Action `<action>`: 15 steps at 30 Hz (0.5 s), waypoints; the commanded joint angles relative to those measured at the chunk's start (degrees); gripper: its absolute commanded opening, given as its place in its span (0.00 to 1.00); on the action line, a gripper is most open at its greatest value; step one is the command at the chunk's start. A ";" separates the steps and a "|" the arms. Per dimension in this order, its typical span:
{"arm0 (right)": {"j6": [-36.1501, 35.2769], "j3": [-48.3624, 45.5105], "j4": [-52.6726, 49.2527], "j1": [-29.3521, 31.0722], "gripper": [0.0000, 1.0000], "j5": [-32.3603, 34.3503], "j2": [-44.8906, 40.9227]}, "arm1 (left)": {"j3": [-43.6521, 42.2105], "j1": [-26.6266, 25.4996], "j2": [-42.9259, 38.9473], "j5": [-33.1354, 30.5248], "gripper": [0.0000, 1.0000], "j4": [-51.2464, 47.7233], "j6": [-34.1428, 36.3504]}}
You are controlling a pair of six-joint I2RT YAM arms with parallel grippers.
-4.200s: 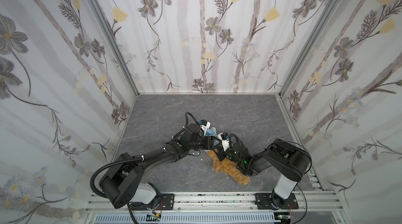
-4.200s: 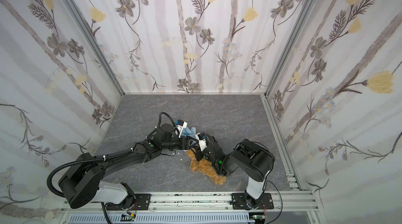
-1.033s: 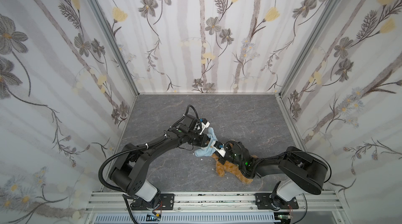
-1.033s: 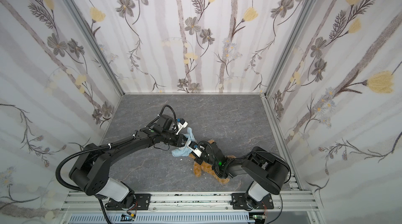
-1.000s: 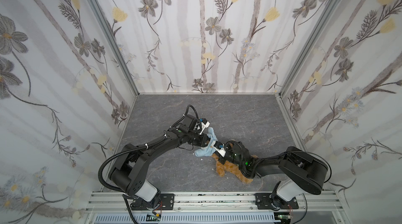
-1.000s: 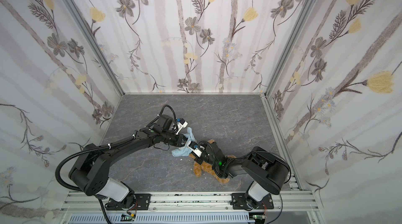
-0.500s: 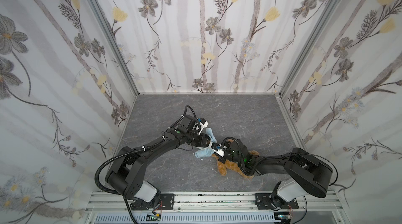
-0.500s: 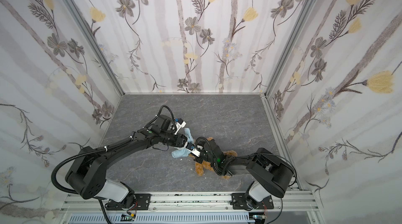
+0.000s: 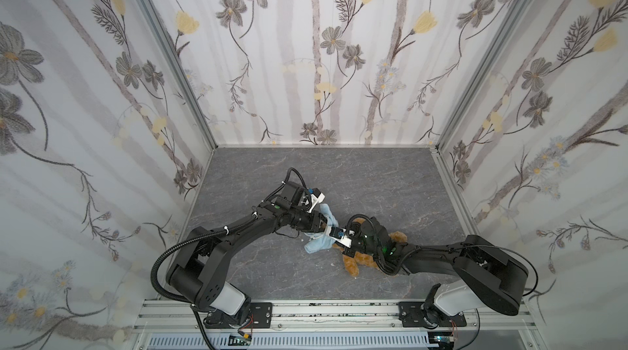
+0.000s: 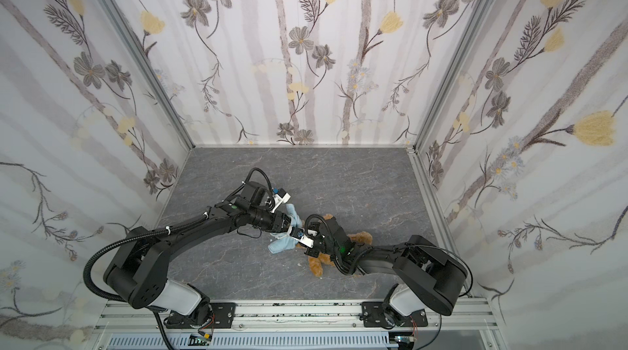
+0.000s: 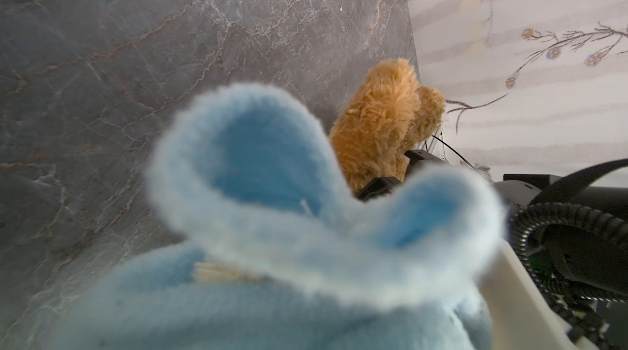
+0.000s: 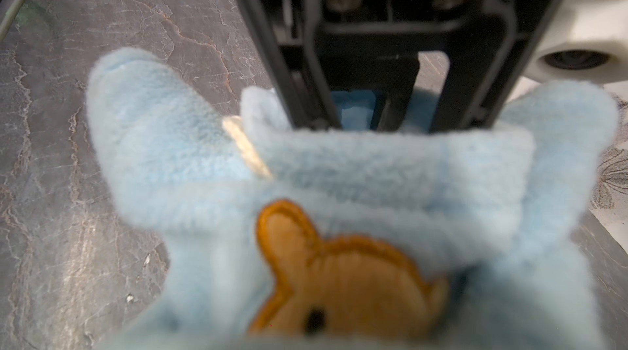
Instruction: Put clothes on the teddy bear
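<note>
The teddy bear (image 9: 353, 260) (image 10: 317, 261) lies on the grey floor at the front centre, partly under my right arm; the left wrist view shows its golden fur (image 11: 377, 120). A light-blue top (image 9: 317, 244) (image 10: 280, 244) hangs between both grippers just left of the bear. My right gripper (image 9: 334, 237) (image 10: 300, 241) is shut on it, its jaws covered by fleece and the bear-face emblem (image 12: 339, 277). My left gripper (image 9: 324, 229) (image 10: 292, 226) stands open: its black fingers (image 12: 306, 93) are apart, tips buried in the top's hem (image 12: 373, 147). Blurred fleece (image 11: 272, 195) fills the left wrist view.
Flowered walls (image 9: 323, 59) close the back and both sides. A metal rail (image 9: 323, 311) carrying both arm bases runs along the front edge. The grey marbled floor (image 9: 339, 175) stretches behind the arms. The right arm's cable loop (image 11: 560, 229) sits close to the top.
My right arm has stretched out flatter over the bear, raising its gripper a little. The left gripper has edged slightly left. The top stays between the two grippers.
</note>
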 commanded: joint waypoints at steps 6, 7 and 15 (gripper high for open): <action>0.05 1.96 6.91 -1.81 0.10 -1.41 0.21 | -0.06 -0.79 -0.55 10.00 0.13 1.58 -0.84; 0.80 2.21 6.58 -2.02 0.12 -1.49 0.42 | -0.14 -0.80 -0.74 9.78 0.09 1.85 -0.88; 17.01 0.39 4.16 -3.42 0.53 1.00 -1.03 | -3.65 2.75 -3.15 1.59 0.00 7.28 -5.05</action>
